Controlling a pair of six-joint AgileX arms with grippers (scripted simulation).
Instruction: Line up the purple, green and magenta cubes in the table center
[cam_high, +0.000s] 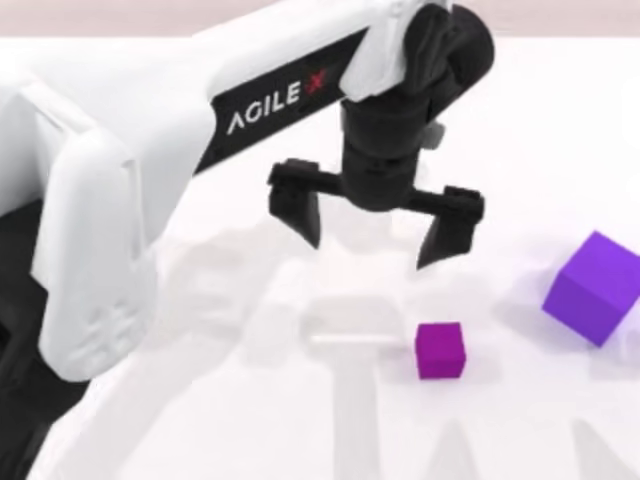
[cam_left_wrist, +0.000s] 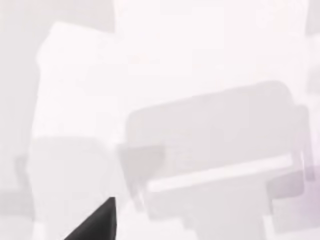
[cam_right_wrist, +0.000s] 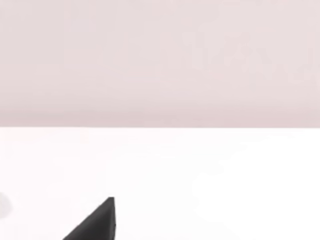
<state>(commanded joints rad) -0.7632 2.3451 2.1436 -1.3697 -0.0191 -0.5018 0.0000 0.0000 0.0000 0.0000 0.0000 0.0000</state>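
Observation:
In the top view my left gripper (cam_high: 370, 250) hangs open over the middle of the table with nothing between its fingers. The small magenta cube (cam_high: 440, 350) rests on the white tabletop (cam_high: 250, 420), just in front of and to the right of that gripper and apart from it. The large purple cube (cam_high: 595, 288) sits at the right edge, turned at an angle. No green cube shows in any view. The left wrist view holds one dark fingertip (cam_left_wrist: 100, 222) over shadowed table. The right wrist view shows a single fingertip (cam_right_wrist: 102, 222) over bare table, well off to one side.
My left arm's white body (cam_high: 90, 230) covers the left side of the top view. Grey shadows of the arm and gripper lie on the table in front of the gripper. The table's far edge (cam_right_wrist: 160, 127) meets a pinkish backdrop.

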